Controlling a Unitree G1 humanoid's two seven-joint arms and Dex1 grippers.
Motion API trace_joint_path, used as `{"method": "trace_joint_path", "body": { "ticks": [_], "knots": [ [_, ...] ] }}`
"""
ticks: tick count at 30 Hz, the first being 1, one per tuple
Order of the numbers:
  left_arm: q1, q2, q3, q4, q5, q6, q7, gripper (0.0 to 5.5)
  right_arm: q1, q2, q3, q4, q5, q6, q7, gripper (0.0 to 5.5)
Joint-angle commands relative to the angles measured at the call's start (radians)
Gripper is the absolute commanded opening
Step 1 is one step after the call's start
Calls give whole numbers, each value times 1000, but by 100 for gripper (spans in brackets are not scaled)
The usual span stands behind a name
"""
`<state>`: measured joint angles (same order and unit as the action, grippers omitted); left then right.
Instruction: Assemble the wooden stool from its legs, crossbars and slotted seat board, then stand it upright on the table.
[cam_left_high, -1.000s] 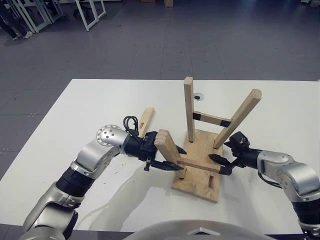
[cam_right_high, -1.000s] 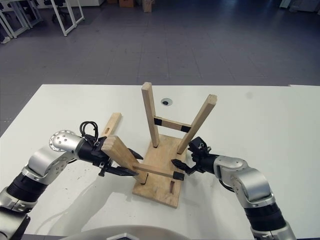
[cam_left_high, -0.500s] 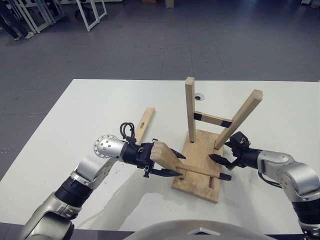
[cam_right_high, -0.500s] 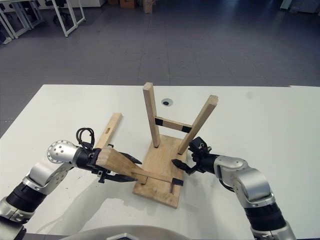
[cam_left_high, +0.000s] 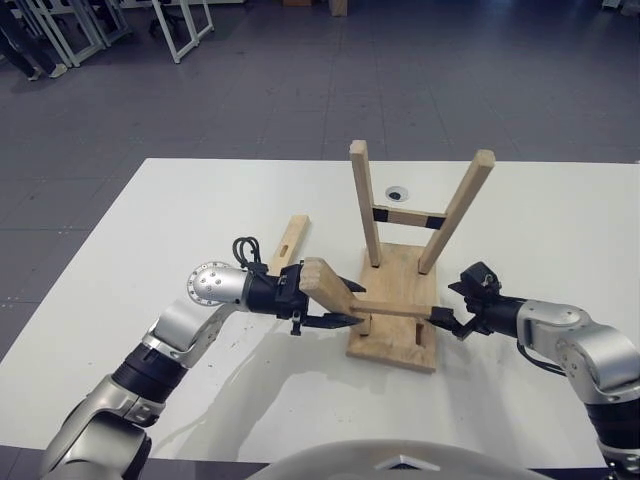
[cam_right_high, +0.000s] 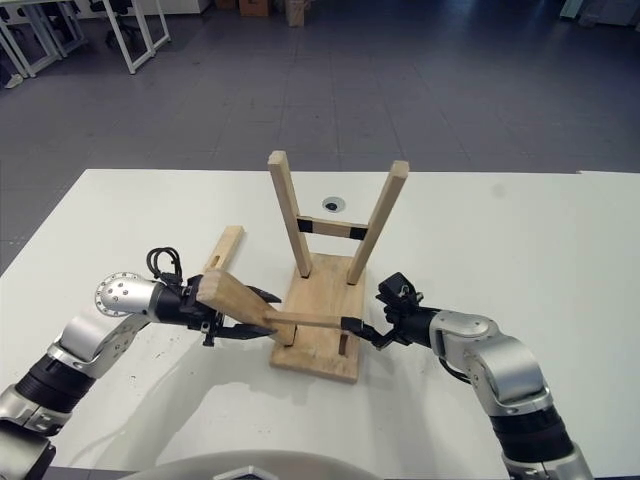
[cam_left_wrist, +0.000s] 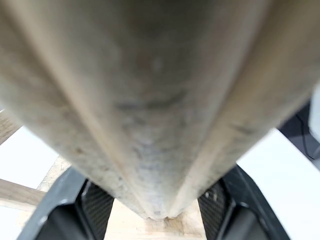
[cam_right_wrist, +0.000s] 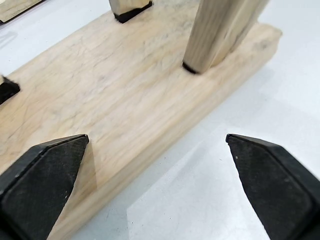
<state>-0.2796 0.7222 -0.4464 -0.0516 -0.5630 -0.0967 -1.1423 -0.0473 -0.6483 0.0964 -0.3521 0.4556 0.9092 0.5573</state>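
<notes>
While the seat board (cam_left_high: 398, 285) lies flat on the counter (cam_left_high: 180, 210), the eye view shows two legs (cam_left_high: 364, 205) standing in its far slots. It also shows the left hand (cam_left_high: 345, 306) clamped on a third, tilted leg (cam_left_high: 322, 284), whose crossbar (cam_left_high: 395, 309) reaches toward the right hand (cam_left_high: 450, 322). Left wrist view: black fingers (cam_left_wrist: 92, 202) press either side of that leg. Right wrist view: fingers (cam_right_wrist: 45, 170) spread wide, gripping nothing, at the board's edge.

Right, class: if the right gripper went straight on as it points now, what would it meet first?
Probably the seat board, whose near edge lies just ahead of the open right gripper; depth is hard to judge.
</notes>
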Motion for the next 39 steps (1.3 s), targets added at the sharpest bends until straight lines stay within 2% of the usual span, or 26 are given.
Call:
{"method": "trace_joint_path", "body": {
  "ticks": [1, 9, 19, 25, 29, 32, 33, 39],
  "knots": [
    [65, 67, -134, 246, 377, 169, 115, 206, -11, -19, -16, -33, -6, 18, 5, 509],
    [-41, 89, -123, 64, 290, 276, 62, 206, 12, -3, -1, -38, -17, 8, -9, 509],
    [4, 80, -121, 67, 299, 275, 84, 206, -3, 9, 58, -33, -35, 45, -23, 509],
    [27, 90, -130, 74, 294, 246, 50, 206, 7, -20, 95, 13, -90, 40, -30, 509],
    [47, 103, -121, 40, 229, 224, -30, 206, 12, -34, 110, 26, -116, 25, -24, 509],
    [39, 86, -113, 45, 225, 226, -18, 206, 13, -35, 113, 19, -117, 25, -23, 509],
    [34, 76, -107, 50, 226, 225, -5, 242, 12, -34, 114, 17, -115, 25, -23, 509],
    [18, 13, -42, 48, 258, 249, 2, 346, 10, -24, 114, 15, -115, 26, -28, 509]
  ]
}}
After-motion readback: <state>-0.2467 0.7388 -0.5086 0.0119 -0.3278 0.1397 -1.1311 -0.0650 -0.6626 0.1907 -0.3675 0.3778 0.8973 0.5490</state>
